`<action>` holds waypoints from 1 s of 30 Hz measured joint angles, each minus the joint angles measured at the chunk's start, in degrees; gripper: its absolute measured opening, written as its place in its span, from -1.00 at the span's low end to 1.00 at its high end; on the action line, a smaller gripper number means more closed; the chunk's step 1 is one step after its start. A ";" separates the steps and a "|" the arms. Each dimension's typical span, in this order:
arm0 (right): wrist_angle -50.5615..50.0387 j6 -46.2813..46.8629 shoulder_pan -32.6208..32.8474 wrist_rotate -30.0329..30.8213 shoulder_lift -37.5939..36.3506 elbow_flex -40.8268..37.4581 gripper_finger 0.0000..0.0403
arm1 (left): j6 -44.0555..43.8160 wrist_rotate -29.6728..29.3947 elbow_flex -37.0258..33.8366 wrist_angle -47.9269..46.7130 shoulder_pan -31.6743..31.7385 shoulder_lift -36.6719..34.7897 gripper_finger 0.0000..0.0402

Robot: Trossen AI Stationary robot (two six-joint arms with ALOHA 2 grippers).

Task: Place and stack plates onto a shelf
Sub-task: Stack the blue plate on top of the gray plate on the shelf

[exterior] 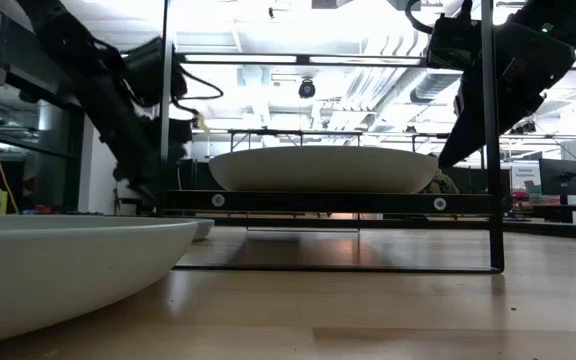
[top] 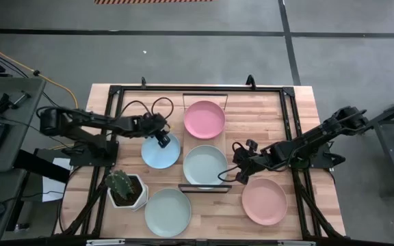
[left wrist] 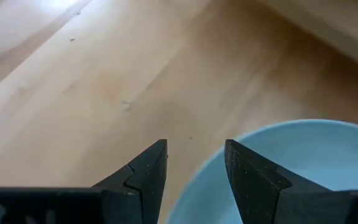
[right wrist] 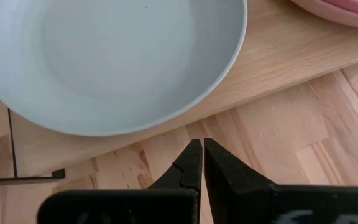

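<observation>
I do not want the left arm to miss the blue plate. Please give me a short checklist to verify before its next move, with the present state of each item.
1. Left end effector open: ok, a clear gap between the fingers.
2. Left end effector at the blue plate: ok, it hangs over the plate's rim, one finger on each side.
3. Fingers low enough to grip the rim: cannot tell.
4. Shelf has room: ok, it holds a stack of two pink plates and a single mint plate, so stacking is possible.
5. Right end effector out of the way: ok, shut, beside the shelf's right edge.
</observation>
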 joint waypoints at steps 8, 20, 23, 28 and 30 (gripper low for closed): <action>0.13 0.48 0.00 0.02 0.00 0.00 -1.00 | 1.63 2.98 0.00 -0.14 2.37 1.20 -0.25; 0.53 0.49 0.00 0.05 -0.02 0.00 -1.00 | 3.38 8.70 0.00 -3.33 2.46 1.17 -0.31; 0.53 0.50 0.00 0.06 -0.02 0.00 -1.00 | 3.21 8.30 0.00 -4.63 2.97 1.17 -0.45; 0.61 0.50 0.00 0.08 -0.01 0.00 -1.00 | 2.81 6.20 0.11 -5.21 4.21 0.91 -0.87; 0.61 0.49 0.00 0.09 -0.01 0.00 -1.00 | 1.74 4.23 0.74 -6.85 5.01 -0.16 -0.95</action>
